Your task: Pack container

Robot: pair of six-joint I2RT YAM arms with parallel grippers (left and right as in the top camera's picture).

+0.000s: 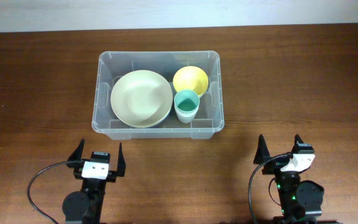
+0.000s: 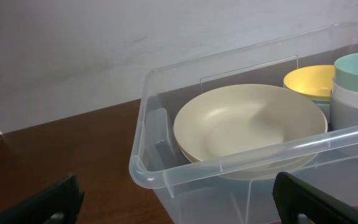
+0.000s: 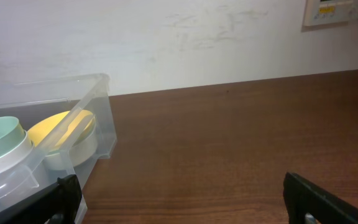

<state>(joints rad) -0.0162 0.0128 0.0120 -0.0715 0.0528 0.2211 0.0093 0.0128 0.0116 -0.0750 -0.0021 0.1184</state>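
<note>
Topmost items inside the container: cream plate, yellow bowl, teal cup.

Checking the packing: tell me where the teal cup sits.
Overhead, the teal cup stands inside the container, right of the cream plate and nearer the robot than the yellow bowl.

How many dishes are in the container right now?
3 on top: a cream plate on the left side of the container, a yellow bowl at the far right, and a teal cup just in front of it. Others are nested beneath them.
</note>
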